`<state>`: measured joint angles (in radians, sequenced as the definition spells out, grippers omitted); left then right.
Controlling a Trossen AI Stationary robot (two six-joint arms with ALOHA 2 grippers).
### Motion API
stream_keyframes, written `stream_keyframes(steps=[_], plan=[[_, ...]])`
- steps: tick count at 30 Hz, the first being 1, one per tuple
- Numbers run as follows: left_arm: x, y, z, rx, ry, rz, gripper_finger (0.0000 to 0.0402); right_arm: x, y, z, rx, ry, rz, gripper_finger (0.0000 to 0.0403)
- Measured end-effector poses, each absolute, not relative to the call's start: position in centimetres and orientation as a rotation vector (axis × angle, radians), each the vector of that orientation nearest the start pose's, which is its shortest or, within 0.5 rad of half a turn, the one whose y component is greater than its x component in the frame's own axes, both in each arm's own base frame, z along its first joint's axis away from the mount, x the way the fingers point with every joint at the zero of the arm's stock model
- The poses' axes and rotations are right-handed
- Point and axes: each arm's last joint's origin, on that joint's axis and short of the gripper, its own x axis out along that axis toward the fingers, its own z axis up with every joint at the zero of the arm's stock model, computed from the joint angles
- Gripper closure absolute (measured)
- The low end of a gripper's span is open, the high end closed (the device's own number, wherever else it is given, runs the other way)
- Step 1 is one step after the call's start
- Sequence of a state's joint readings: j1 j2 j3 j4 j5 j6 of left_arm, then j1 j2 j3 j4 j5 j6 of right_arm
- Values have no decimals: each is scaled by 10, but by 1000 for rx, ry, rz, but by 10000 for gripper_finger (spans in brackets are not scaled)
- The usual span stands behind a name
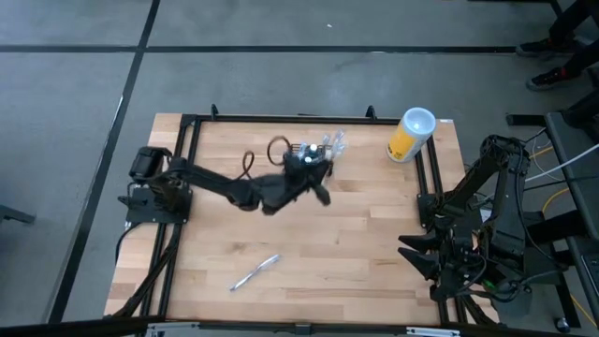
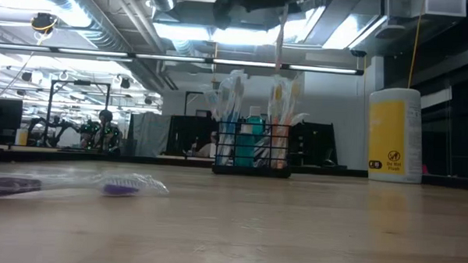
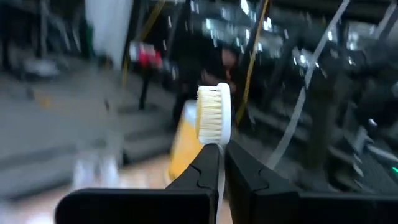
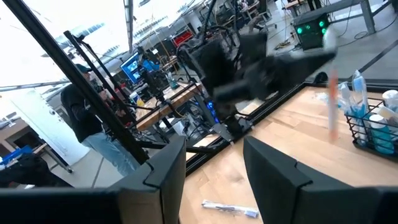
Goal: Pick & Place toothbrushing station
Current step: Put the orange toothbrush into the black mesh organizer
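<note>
Near edge of the wooden table (image 1: 374,234): a wrapped toothbrush (image 1: 255,272) lies flat, well apart from everything else – in the low view it shows with a purple head inside clear wrap.

Right gripper (image 4: 214,165) is parked over the table's right edge, fingers spread apart, nothing between them.

Mid-table: left arm reaches across toward the far side, and the left gripper (image 3: 222,163) is clamped on a toothbrush handle. The white bristle head (image 3: 214,119) stands up just past the fingertips in the left wrist view.

Far side: the toothbrushing station (image 2: 252,150) – small black wire-mesh caddy – stands upright on the table near the far edge, roughly centre, with several toothbrushes standing in it. The left gripper is directly over it in the high view.

Far right corner: yellow canister with white lid (image 1: 411,135), upright, apart from the caddy.
</note>
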<state>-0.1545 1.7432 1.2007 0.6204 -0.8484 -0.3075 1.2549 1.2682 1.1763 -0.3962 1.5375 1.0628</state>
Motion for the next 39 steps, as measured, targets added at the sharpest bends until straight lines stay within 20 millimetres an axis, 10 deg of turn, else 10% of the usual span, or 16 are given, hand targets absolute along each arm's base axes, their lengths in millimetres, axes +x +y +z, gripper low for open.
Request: stream_keyframes(steps=[19, 39], plan=[[420, 69, 257, -31, -325, 677, 399, 108, 228, 361, 639, -105, -316, 239], [431, 72, 216, -61, -123, 675, 398, 112, 226, 361, 658, -115, -333, 239]])
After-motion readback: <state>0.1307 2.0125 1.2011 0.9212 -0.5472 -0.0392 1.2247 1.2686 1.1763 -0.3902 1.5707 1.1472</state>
